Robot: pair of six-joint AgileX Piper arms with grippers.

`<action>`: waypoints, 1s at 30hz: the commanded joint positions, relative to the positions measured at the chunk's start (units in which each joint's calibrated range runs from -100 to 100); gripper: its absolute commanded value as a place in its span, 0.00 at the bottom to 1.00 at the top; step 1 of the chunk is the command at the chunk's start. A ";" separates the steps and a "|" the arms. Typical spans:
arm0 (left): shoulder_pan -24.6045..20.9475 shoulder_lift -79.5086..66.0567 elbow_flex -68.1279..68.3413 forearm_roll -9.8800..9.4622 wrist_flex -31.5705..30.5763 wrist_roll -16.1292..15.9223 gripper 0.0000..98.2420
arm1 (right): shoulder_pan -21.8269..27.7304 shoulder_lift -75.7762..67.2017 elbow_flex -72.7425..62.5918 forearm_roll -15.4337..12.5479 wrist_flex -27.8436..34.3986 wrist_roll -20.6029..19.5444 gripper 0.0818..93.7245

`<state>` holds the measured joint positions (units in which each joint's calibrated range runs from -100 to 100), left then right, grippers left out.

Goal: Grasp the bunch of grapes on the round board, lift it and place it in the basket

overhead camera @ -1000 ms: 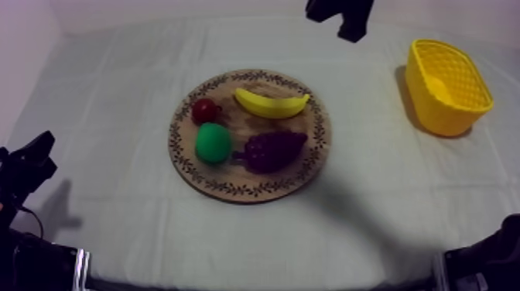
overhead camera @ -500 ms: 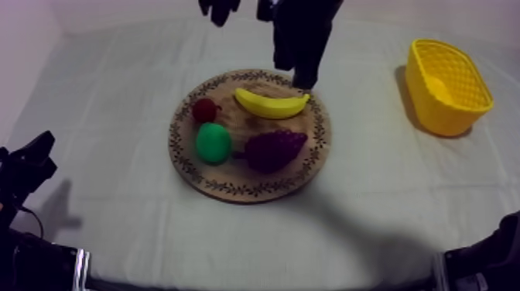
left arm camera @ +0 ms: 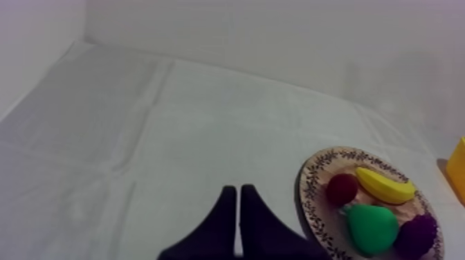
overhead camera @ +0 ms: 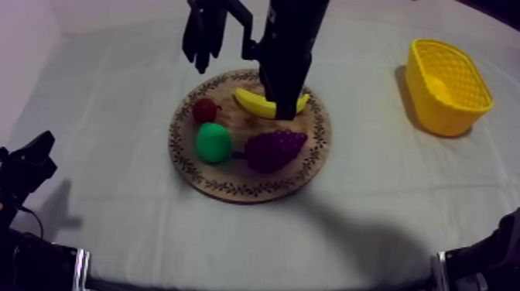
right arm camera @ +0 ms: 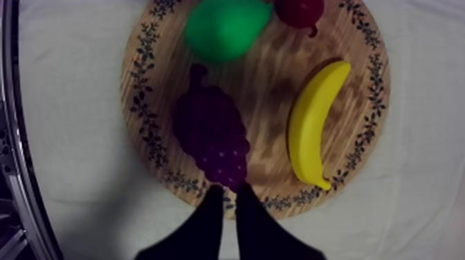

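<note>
The grapes [overhead camera: 275, 148] lie on the board [overhead camera: 232, 188], on the half nearer the basket [overhead camera: 464, 108], with their stem end pointing at the pear [overhead camera: 213, 143] just beside them. The banana [overhead camera: 259, 104] lies past them by the far rim, and the small red fruit [overhead camera: 205, 111] sits next to the pear.

My right hand [overhead camera: 285, 108] hangs over the board at the banana's end, with the grapes just on the near side of it. From my right wrist its fingers [right arm camera: 204, 221] lie together in a narrow wedge, clamped on nothing. Their tips are at the grapes' pointed end, by the board's rim. They are well above the fruit, not touching it.

The basket stands well apart from the board, at the right of the surface [overhead camera: 116, 116]. My left hand [overhead camera: 31, 159] sits low at the left edge, far from the board, fingers together and holding nothing.
</note>
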<state>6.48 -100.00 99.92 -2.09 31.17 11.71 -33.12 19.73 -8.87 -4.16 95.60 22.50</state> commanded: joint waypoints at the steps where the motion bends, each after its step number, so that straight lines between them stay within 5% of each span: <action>1: 0.00 0.00 -0.03 -0.03 -0.05 -0.01 0.00 | -0.10 -0.19 0.98 0.53 -1.86 -0.02 0.23; 16: 0.00 0.00 -0.03 -0.03 -0.05 -0.01 0.00 | -0.10 -2.04 5.98 2.67 -8.05 -0.03 0.91; 30: 0.00 0.00 -0.03 -0.03 -0.05 -0.01 0.00 | -0.39 0.97 10.44 2.71 -12.74 0.23 0.81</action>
<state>6.48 -100.00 99.92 -2.09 31.17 11.71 -33.50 20.26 1.48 -1.21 83.03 22.52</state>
